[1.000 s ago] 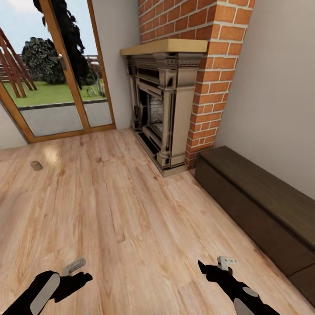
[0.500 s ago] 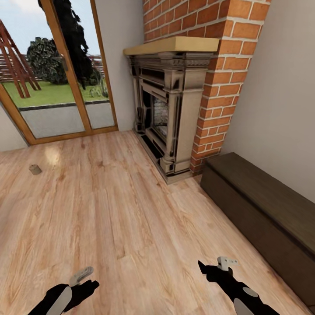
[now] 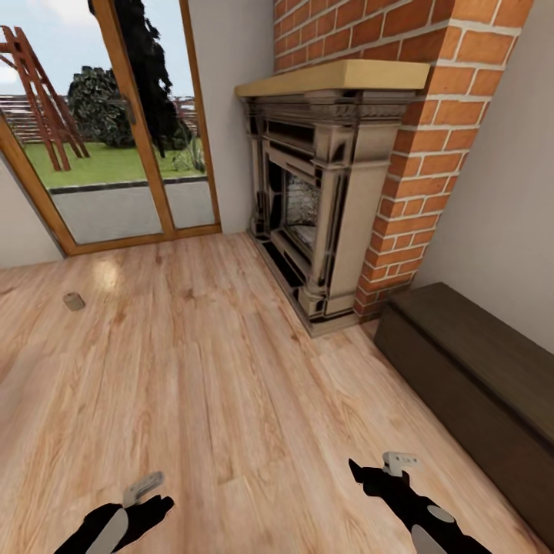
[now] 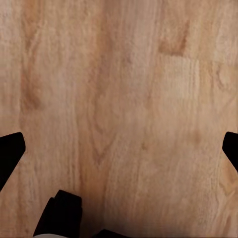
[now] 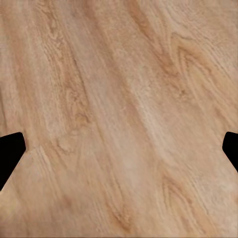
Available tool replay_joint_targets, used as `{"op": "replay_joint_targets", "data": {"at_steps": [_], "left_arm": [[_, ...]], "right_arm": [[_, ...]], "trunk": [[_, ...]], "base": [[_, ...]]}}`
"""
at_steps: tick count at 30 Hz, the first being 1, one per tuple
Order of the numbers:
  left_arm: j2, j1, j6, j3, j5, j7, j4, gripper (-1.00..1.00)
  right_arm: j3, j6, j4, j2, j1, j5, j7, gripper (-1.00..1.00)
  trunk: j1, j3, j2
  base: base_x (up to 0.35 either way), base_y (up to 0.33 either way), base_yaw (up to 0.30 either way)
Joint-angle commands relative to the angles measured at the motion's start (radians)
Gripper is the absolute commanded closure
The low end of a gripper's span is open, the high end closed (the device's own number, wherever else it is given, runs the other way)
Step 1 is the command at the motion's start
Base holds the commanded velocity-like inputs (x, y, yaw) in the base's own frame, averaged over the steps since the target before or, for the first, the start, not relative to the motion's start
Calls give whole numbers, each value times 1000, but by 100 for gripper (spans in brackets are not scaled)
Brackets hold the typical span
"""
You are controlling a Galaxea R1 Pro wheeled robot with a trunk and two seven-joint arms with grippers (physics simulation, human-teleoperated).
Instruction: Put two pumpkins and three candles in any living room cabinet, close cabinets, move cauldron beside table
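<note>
A long low dark-brown cabinet (image 3: 477, 369) stands along the right wall, its front shut. A small beige cylinder, perhaps a candle (image 3: 74, 301), lies on the wooden floor far to the left, near the glass doors. My left gripper (image 3: 150, 494) and right gripper (image 3: 378, 468) hang low over bare floorboards, well short of both. In the wrist views each one's black fingertips (image 4: 10, 151) (image 5: 10, 148) stand wide apart at the picture's edges, open, with only floor between them. Pumpkins, cauldron and table are out of view.
An ornate dark fireplace (image 3: 323, 208) with a pale mantel sits in a brick chimney (image 3: 431, 115) ahead, just left of the cabinet. Tall wood-framed glass doors (image 3: 115, 131) fill the far left wall. Wide plank floor (image 3: 215, 369) lies between me and them.
The whole view has shifted, so fireplace and cabinet sit further right and look larger: the camera moved. My left arm has dropped lower in the picture. The right gripper keeps its place.
</note>
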Motion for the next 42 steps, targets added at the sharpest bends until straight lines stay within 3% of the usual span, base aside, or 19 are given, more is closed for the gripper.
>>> {"op": "replay_joint_targets", "data": {"at_steps": [1,19,42], "left_arm": [[1,0,-1,-8,11,9,1,-100],[1,0,-10,-7,9,8,12,-100],[-2,1,-10,-6,9,8,12,-100]], "right_arm": [[4,1,-3,-1,-1,-6,-9,-100],[4,0,39,-1,-1,-3,-7,-100],[3,-22,66,-1,-1,-14,-7,-100]], "trunk": [[0,-1,0],[0,-1,0],[0,-1,0]], "base": [[260,236,2],[199,264,-207],[19,13,-280]]}}
